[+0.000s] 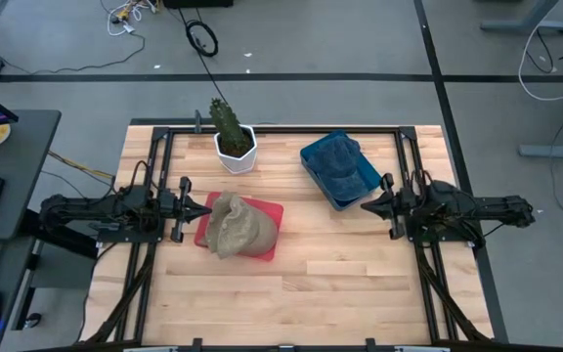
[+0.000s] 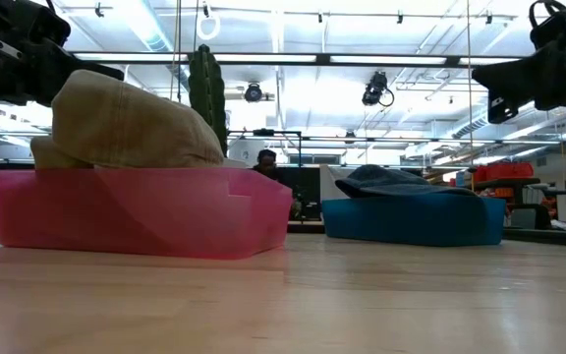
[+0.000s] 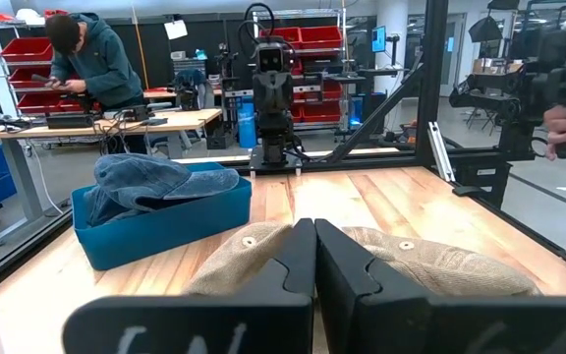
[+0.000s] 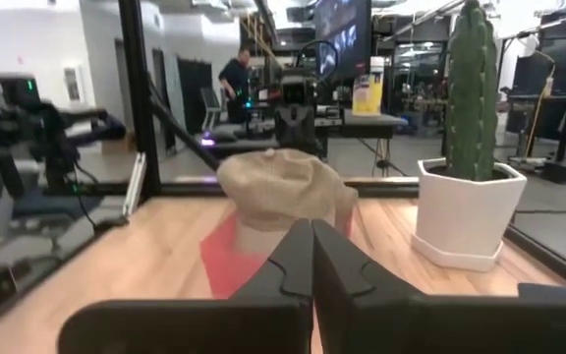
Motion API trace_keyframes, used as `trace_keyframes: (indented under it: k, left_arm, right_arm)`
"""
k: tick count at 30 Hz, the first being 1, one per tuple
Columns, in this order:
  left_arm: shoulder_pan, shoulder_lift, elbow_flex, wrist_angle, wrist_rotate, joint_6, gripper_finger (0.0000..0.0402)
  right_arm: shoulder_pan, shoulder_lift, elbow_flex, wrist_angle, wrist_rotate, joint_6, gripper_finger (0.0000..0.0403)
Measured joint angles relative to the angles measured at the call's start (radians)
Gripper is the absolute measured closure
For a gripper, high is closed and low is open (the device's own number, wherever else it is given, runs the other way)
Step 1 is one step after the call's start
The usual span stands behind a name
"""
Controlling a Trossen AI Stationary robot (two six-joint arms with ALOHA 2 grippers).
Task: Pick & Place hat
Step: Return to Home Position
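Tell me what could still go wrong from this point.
1. The brown cap sits heaped well above the rim of the red bin, so a bump could tip it out.
2. The left tool, shut, is right beside that cap and might snag it when the arm pulls back.
3. The blue cap also rises above the blue bin, close to the shut right tool.

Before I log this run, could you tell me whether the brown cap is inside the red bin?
In. The brown cap rests in the red bin, its crown bulging above the rim in the low view.
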Motion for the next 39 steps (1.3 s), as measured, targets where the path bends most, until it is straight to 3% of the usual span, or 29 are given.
trace_keyframes:
  k: [24,39]
  left_arm:
    - [0.000,0.000,0.000,0.000,0.000,0.000,0.0399]
    - [0.000,0.000,0.000,0.000,0.000,0.000,0.0399]
  right_arm:
    - [0.000,0.000,0.000,-0.063,0.061,-0.178,0.0403]
    - [0.000,0.000,0.000,-0.063,0.061,-0.034,0.0371]
